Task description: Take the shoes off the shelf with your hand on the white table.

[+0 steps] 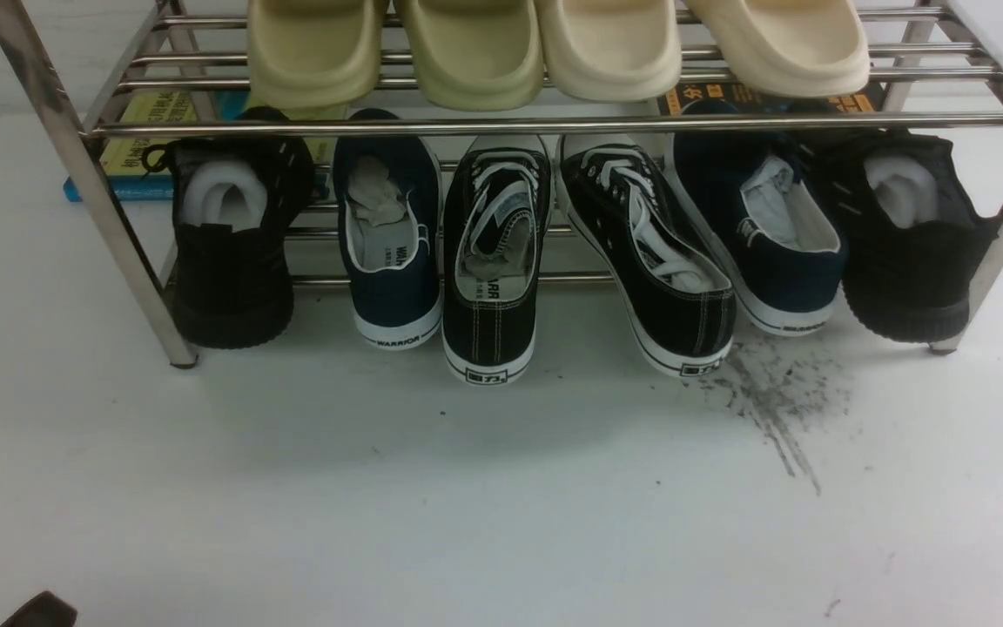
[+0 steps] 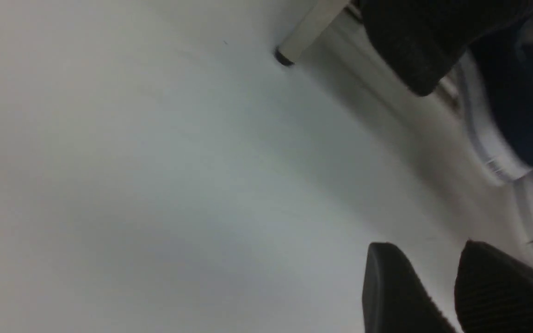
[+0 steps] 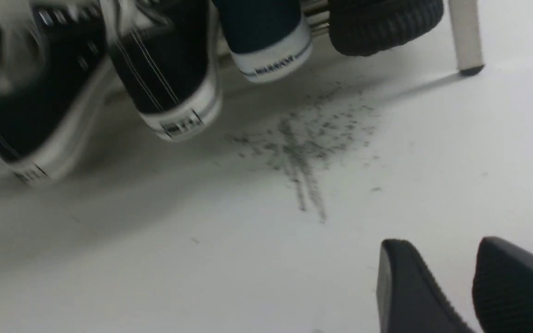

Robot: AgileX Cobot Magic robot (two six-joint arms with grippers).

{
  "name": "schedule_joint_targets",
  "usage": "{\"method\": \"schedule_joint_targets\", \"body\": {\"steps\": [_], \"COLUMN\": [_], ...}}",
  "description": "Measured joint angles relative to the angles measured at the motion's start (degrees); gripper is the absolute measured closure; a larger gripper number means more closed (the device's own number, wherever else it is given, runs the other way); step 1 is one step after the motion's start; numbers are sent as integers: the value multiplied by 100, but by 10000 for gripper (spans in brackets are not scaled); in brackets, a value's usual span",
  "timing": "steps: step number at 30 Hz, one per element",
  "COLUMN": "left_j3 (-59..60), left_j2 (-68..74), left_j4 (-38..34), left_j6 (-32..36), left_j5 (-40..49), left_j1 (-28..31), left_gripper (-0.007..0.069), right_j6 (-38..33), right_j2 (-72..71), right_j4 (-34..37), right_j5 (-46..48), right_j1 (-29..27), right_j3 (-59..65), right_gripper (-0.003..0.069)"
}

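The two black canvas sneakers stand heel-out in the middle of the chrome shelf's (image 1: pixel 554 124) lower tier, the left one (image 1: pixel 491 261) straight, the right one (image 1: pixel 649 261) angled. Both heels jut out above the white table (image 1: pixel 467 505). My left gripper (image 2: pixel 426 245) is open and empty, low over bare table, short of the shelf's left leg (image 2: pixel 301 32). My right gripper (image 3: pixel 442 240) is open and empty, over the table, short of the scuff patch (image 3: pixel 303 143). The sneakers (image 3: pixel 169 78) lie beyond it. The right gripper is out of the front view.
Navy WARRIOR shoes (image 1: pixel 388 252) (image 1: pixel 763 235) and all-black knit shoes (image 1: pixel 232 252) (image 1: pixel 911 235) flank the sneakers. Several beige slippers (image 1: pixel 554 43) sit on the top tier. A book (image 1: pixel 144 139) lies behind the shelf. A dark shape (image 1: pixel 40 610) shows in the front view's lower left corner.
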Motion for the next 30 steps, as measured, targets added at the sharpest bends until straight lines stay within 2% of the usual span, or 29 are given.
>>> {"method": "schedule_joint_targets", "body": {"steps": [4,7,19,24,26,28,30], "left_j3": [0,0,0,-286,-1000,-1271,-1756], "left_j2": [0,0,0,0,39,172,520], "left_j4": [-1275,-1610,-1690,-1419,-1127,-997,-767], "left_j6": [-824,-968,-998,-562,-44,135,340], "left_j5": [-434,-710,-1403,-909,-271,-58,411], "left_j1": [0,0,0,0,0,0,0], "left_gripper": [385,385,389,424,480,511,556], "right_j6": [131,137,134,-170,-524,-674,-843], "right_j2": [0,0,0,0,205,413,828], "right_j4": [1055,1371,1465,1284,973,833,549], "right_j5": [-346,-454,-440,-332,-221,-121,92], "right_j1": [0,0,0,0,0,0,0], "right_j3": [0,0,-43,-515,-1106,-1317,-1695], "right_gripper": [420,420,420,431,492,533,604]}}
